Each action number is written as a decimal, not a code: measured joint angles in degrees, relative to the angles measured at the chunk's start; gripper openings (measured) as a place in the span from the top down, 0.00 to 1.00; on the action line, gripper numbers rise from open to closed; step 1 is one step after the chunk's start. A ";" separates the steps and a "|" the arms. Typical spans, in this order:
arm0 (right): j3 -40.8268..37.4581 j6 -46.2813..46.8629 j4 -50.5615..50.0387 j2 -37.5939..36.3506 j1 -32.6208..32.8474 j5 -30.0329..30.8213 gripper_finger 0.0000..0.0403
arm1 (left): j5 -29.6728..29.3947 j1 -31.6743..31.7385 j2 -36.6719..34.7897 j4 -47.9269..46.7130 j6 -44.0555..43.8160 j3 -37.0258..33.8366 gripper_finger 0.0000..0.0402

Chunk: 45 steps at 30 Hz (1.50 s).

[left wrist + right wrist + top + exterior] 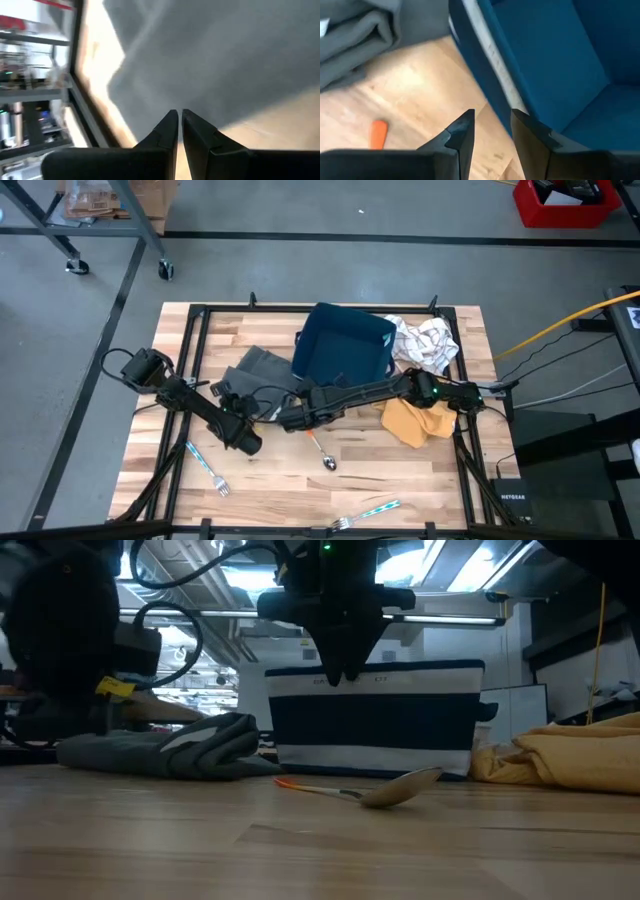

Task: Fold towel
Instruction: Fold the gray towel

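The towel (262, 368) is plain dark grey; the bin (343, 342) is navy blue with a pale stripe along its rim. A mustard-yellow cloth (412, 421) lies by a white cloth (424, 342) with dark checks. The spoon (321, 450) has an orange handle, and 2 forks (207, 466) have teal handles.

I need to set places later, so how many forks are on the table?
2: one teal-handled metal fork near the table's front left, another teal-handled fork at the front edge right of centre. Cloths could hide more.

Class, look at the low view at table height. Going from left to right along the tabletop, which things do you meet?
Grey towel → spoon with an orange handle, lying in front of the dark blue bin → yellow cloth.
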 joint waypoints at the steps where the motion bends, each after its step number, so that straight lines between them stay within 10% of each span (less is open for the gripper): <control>1: 0.00 0.01 0.00 -0.01 0.04 -0.45 0.67 | -1.16 0.56 0.00 -0.68 -0.37 0.00 0.96; 11: 0.00 1.69 0.22 -0.11 -0.01 -1.15 0.67 | -5.60 9.43 0.00 7.94 7.70 -0.02 0.96; 19: 0.04 1.20 0.35 -0.13 0.01 -5.51 0.67 | 11.78 10.71 -0.19 20.50 21.99 0.13 0.96; 32: 0.07 -7.02 5.30 -0.13 0.06 -20.11 0.67 | 29.05 -4.06 -0.36 20.72 12.79 5.40 0.96; 45: 0.07 -6.57 6.03 -0.13 -3.05 -0.30 0.67 | 30.20 -10.60 0.00 29.62 12.04 8.59 0.96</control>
